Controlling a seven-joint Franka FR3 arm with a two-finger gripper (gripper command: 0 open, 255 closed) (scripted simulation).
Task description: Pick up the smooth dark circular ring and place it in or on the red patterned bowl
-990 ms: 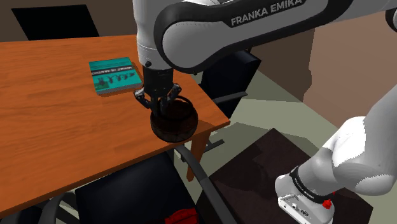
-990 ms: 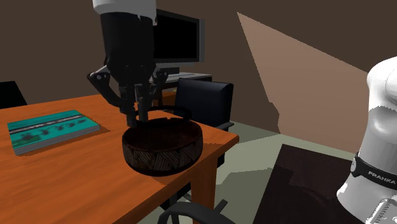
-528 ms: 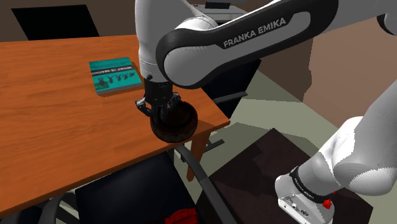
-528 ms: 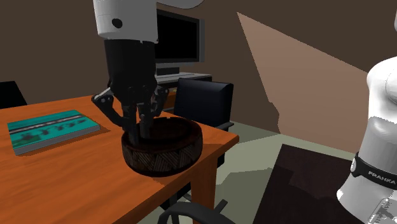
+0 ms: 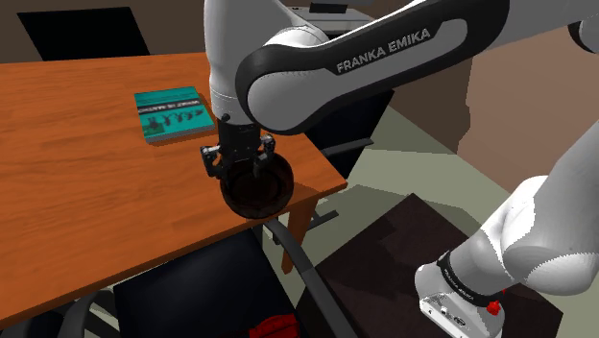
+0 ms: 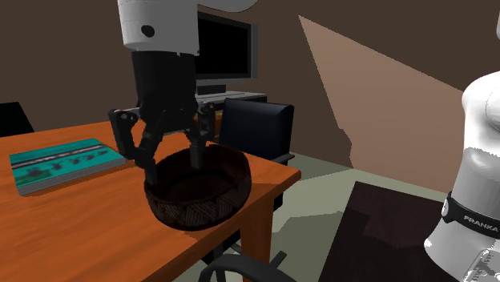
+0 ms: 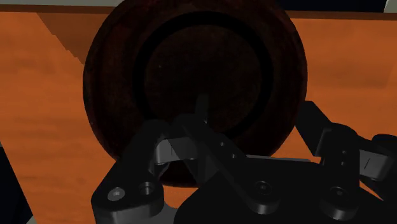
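The end effector (image 6: 172,160) hangs released over the dark patterned bowl (image 6: 200,200) at the table (image 5: 77,192) corner, the dark ring (image 7: 270,67) lying inside it, and its fingers (image 6: 195,148), pinched together half a second ago, now stand spread at the rim and could, I judge, tip the bowl off on lifting

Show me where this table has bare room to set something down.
Bare wood: the wide table stretch on the shoulder view's left of the teal book and the bowl. Crowded: the table's corner, where the open gripper hangs over the bowl.
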